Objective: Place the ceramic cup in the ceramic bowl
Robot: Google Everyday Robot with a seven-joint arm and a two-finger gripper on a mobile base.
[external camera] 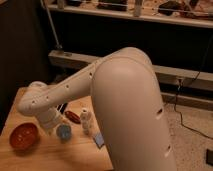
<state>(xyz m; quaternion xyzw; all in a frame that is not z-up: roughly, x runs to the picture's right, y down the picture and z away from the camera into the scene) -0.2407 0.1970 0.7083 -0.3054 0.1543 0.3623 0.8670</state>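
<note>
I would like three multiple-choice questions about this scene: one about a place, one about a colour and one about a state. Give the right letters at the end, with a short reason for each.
1. Where is the ceramic cup?
A. Inside the ceramic bowl.
B. On the table, between the bowl and the white bottle.
C. Lifted in the hand.

2. What colour is the bowl?
A. White.
B. Green.
C. Red-orange.

3. In what state is the bowl?
A. Empty, open side up.
B. Holding the cup.
C. Turned upside down.

Key:
1 B: the cup stands on the wood, with the hand low just to the left of it.
2 C: the glaze of the bowl shows red-orange.
3 A: nothing lies inside the bowl.
</note>
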